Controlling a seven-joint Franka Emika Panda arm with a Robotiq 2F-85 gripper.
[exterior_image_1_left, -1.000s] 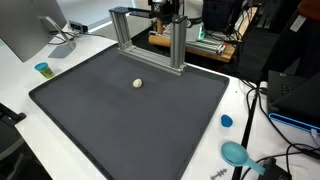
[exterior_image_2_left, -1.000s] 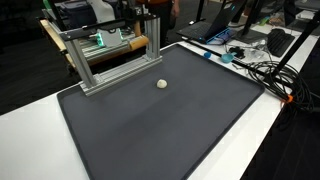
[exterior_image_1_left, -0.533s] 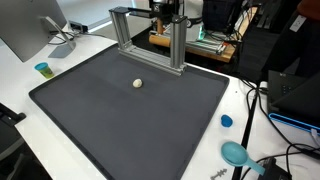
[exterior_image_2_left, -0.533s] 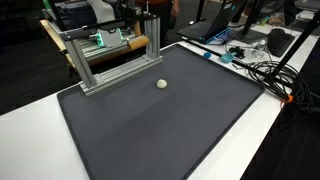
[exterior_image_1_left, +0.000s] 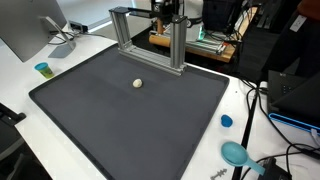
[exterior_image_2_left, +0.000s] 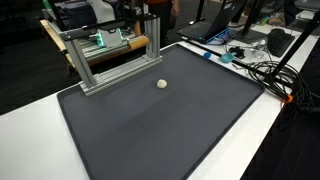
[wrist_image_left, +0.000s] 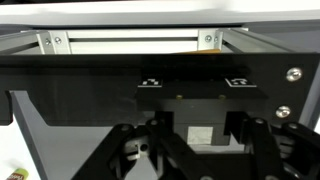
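Observation:
My gripper (exterior_image_1_left: 166, 12) hangs at the back of the table, behind the top bar of an aluminium frame (exterior_image_1_left: 150, 35), and shows at the same spot from the opposite side (exterior_image_2_left: 150, 14). In the wrist view the gripper (wrist_image_left: 200, 140) faces a black panel (wrist_image_left: 120, 85) with screws, under the frame's rail (wrist_image_left: 130, 42). Its dark fingers (wrist_image_left: 164, 135) blend into the panel, with a pale square between them. A small white ball (exterior_image_1_left: 138, 84) lies on the dark mat (exterior_image_1_left: 130, 125), well away from the gripper; it also shows as the ball (exterior_image_2_left: 161, 84) on the mat (exterior_image_2_left: 170, 130).
A monitor (exterior_image_1_left: 25, 30) and a small teal cup (exterior_image_1_left: 42, 69) stand beside the mat. A blue cap (exterior_image_1_left: 226, 121) and a teal scoop (exterior_image_1_left: 235, 153) lie on the white table. Cables (exterior_image_2_left: 270, 75) and a laptop (exterior_image_2_left: 215, 30) crowd one side.

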